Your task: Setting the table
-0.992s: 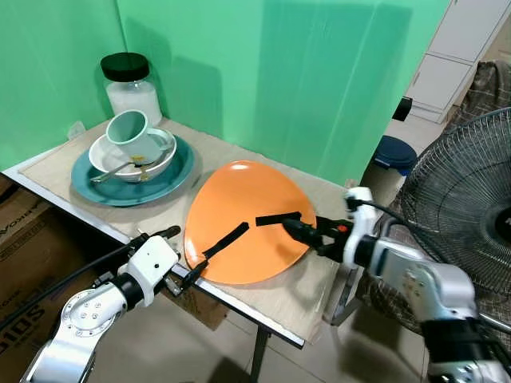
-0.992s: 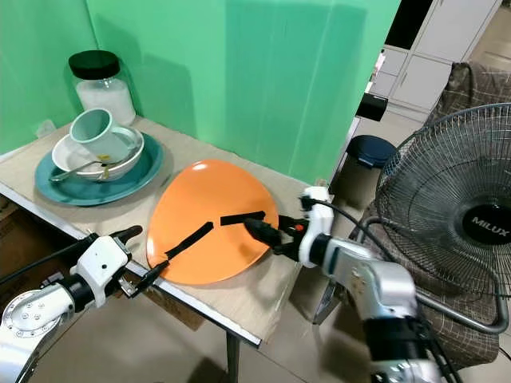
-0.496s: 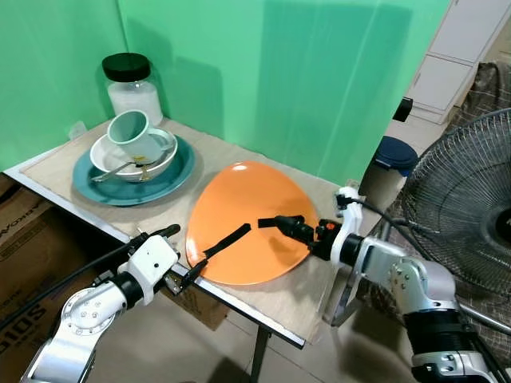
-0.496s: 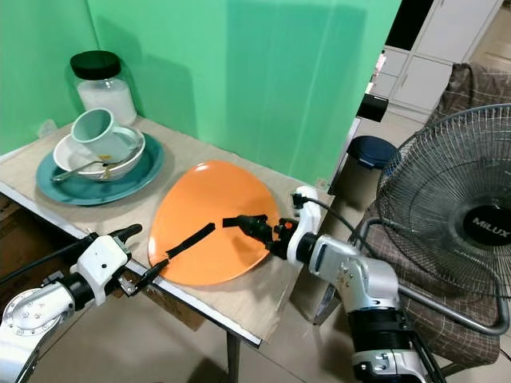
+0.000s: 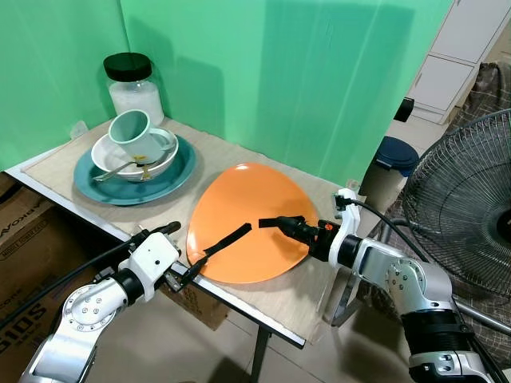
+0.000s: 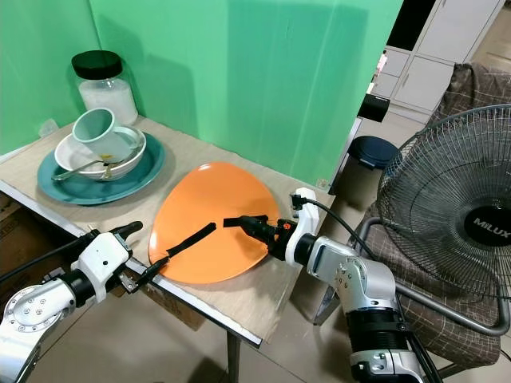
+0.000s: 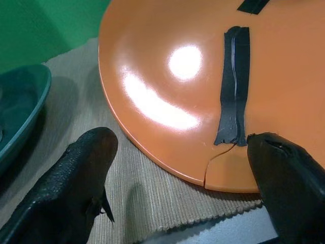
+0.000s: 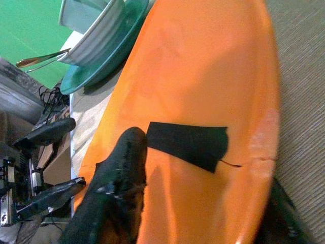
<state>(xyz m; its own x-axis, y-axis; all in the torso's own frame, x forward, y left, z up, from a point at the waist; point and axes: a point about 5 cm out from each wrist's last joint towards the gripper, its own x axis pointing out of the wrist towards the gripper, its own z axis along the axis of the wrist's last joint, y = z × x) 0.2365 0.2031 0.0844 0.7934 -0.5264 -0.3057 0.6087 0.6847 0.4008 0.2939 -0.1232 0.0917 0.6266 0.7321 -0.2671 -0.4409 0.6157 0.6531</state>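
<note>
An orange plate (image 5: 247, 215) lies flat on the table mat, patched with two black tape strips (image 7: 233, 86) over cracks at its rim. My right gripper (image 5: 297, 231) is at the plate's right edge and is open. One finger (image 8: 119, 188) rests over the plate's top, and the other sits low beside the rim, partly hidden. My left gripper (image 5: 185, 251) is open at the plate's front-left edge, off the table's front. Its fingers (image 7: 84, 173) stand on either side of the rim without touching it.
At the table's back left, a teal plate (image 5: 172, 179) holds a white bowl (image 5: 108, 159) with a tilted mug (image 5: 132, 136) and a spoon. A black-lidded jar (image 5: 134, 88) stands behind. A fan (image 5: 471, 199) is on the right and a cardboard box (image 5: 32, 239) under the table.
My right gripper has shifted and turned slightly at the plate's right rim. The left gripper and plate are unchanged.
</note>
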